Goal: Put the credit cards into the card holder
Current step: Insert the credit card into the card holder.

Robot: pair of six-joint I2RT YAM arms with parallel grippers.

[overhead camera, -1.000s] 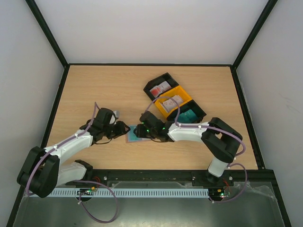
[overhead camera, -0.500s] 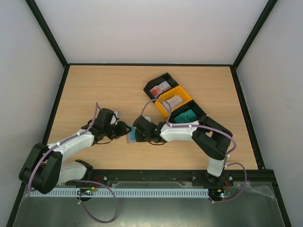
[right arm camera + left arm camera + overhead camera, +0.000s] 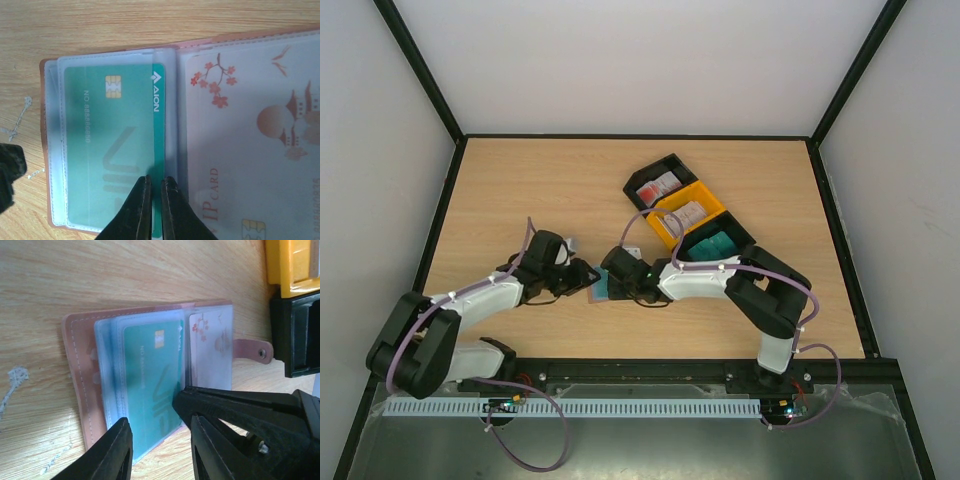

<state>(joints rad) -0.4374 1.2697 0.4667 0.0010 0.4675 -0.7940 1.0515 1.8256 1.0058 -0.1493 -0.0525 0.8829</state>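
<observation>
The card holder (image 3: 45, 150) lies open on the table, brown outside with clear slots; it also shows in the left wrist view (image 3: 75, 385) and the top view (image 3: 599, 294). A teal card (image 3: 110, 160) sits in its left slot with its right edge sticking out. A white card with red blossoms (image 3: 250, 140) sits in the right slot. My right gripper (image 3: 155, 200) is shut, its tips on the teal card's protruding edge. My left gripper (image 3: 160, 445) is open and empty at the holder's near edge, beside the teal card (image 3: 150, 385).
Three trays stand in a row at the back right: a black one (image 3: 650, 170) with white and red cards, a yellow one (image 3: 705, 198) with pale cards, a black one (image 3: 740, 232) with teal cards. The yellow tray (image 3: 295, 265) is close to the holder's strap.
My right gripper has come down onto the teal card. My left gripper has barely moved.
</observation>
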